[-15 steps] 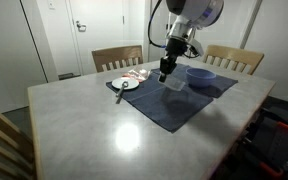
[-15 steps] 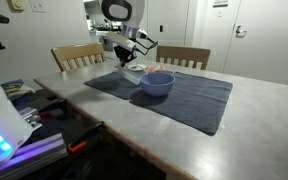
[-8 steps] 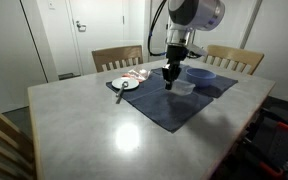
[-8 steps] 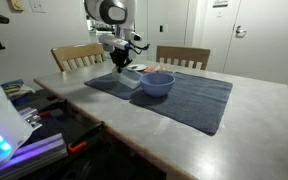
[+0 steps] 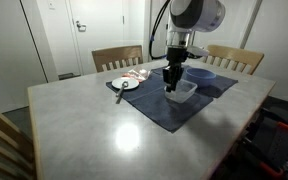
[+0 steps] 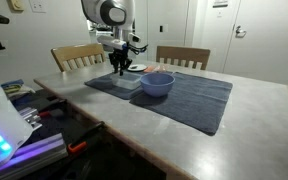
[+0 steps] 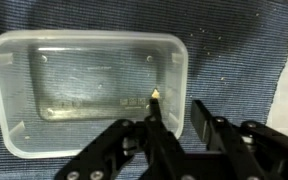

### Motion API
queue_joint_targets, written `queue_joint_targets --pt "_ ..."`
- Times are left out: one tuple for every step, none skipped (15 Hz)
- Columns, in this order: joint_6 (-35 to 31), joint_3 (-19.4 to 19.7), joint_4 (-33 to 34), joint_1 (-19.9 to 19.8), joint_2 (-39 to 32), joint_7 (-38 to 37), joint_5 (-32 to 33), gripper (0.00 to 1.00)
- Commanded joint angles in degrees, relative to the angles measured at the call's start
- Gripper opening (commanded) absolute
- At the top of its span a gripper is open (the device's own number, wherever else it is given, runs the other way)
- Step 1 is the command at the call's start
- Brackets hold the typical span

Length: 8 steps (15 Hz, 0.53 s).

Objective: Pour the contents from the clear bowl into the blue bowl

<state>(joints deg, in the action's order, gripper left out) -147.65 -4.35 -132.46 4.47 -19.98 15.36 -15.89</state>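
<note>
The clear bowl [image 7: 84,90] is upright on the dark blue cloth and looks empty in the wrist view. It also shows in both exterior views [image 5: 182,92] [image 6: 127,82], just beside the blue bowl [image 5: 200,75] [image 6: 157,83]. My gripper [image 7: 177,105] straddles the clear bowl's right wall, with one finger inside and one outside. There is a gap between the outer finger and the wall, so the gripper is open. It stands right over the clear bowl in both exterior views [image 5: 172,84] [image 6: 121,69]. The blue bowl looks empty.
A dark blue cloth [image 5: 159,105] [image 6: 194,100] covers part of the grey table [image 5: 84,130]. A white plate [image 5: 125,84] with a utensil sits at the cloth's far corner. Two wooden chairs [image 5: 117,58] [image 5: 234,60] stand behind the table.
The gripper has come down and away from the blue bowl, bringing the clear bowl from the air to rest flat on the cloth.
</note>
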Motion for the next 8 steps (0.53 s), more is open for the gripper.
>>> queue_joint_targets --pt "0.3 -2.2 -0.9 -3.0 1.2 0.5 -0.2 0.69" --pt "0.3 -2.8 -1.0 -3.7 1.7 1.1 -1.2 0.77" --pt "0.3 -3.8 -1.4 -4.7 2.7 2.3 -2.7 0.83" --pt "0.0 -4.5 -1.7 -5.5 3.4 3.0 -3.8 0.9" --pt "0.0 -5.0 -2.0 -6.0 4.4 3.5 -4.7 0.96" --pt "-0.4 -5.5 -2.2 -6.5 5.2 4.2 -6.0 1.0" --pt "-0.1 -5.7 -1.8 -7.1 5.8 5.3 -7.0 1.0" --pt "0.1 -5.9 -1.6 -7.7 6.4 6.7 -8.2 1.0"
